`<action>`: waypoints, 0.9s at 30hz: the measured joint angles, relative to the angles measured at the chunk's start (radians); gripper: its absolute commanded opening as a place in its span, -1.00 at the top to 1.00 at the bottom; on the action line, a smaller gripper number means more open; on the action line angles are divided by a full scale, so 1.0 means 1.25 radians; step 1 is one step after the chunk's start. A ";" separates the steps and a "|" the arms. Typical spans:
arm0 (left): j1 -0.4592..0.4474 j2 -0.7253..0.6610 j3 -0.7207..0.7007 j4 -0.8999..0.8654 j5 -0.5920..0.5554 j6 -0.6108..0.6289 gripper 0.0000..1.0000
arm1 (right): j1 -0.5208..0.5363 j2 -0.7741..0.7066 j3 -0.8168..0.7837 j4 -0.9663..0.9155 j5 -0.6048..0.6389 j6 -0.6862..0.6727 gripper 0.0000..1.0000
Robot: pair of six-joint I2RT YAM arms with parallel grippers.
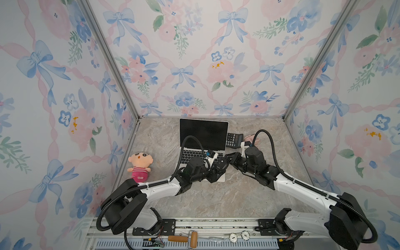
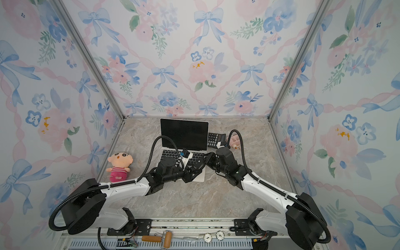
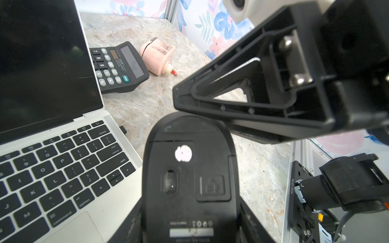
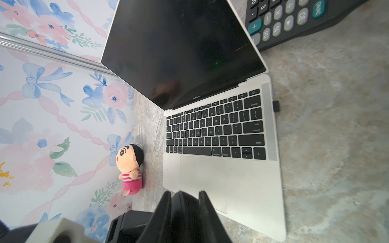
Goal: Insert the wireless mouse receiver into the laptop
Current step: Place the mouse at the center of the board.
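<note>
Left gripper (image 3: 190,202) holds the black mouse (image 3: 189,164) by its two sides, bottom face up, near the right front corner of the laptop (image 4: 231,189). Right gripper (image 4: 185,192) has its fingers set narrow on the far end of the mouse. The laptop stands open with dark screen. The wireless mouse receiver (image 4: 276,105) sits plugged into its right edge, beside the delete key. Behind it lie a calculator (image 3: 120,67) and a pink object (image 3: 156,56); a plush doll (image 4: 129,166) sits at the left.
</note>
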 measured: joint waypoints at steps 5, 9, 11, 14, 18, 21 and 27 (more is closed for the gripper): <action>0.000 0.000 0.000 -0.003 -0.002 0.000 1.00 | 0.009 0.000 0.004 -0.006 0.018 -0.007 0.08; 0.000 0.000 0.008 0.042 -0.014 -0.002 1.00 | 0.038 -0.007 0.006 -0.057 -0.009 -0.009 -0.41; 0.000 0.000 0.013 0.056 -0.014 -0.006 1.00 | 0.045 -0.024 0.010 -0.084 -0.019 -0.017 -0.46; 0.000 0.002 0.014 0.079 -0.010 -0.012 1.00 | 0.038 -0.056 0.011 -0.115 -0.024 -0.024 -0.41; 0.000 0.009 0.014 0.091 0.002 -0.018 1.00 | 0.025 -0.063 0.012 -0.117 -0.045 -0.028 -0.18; 0.000 0.013 0.014 0.093 0.015 -0.020 1.00 | 0.015 -0.063 0.012 -0.104 -0.066 -0.028 0.04; 0.000 0.013 0.014 0.096 0.034 -0.020 0.94 | 0.010 -0.052 0.018 -0.082 -0.097 -0.037 0.32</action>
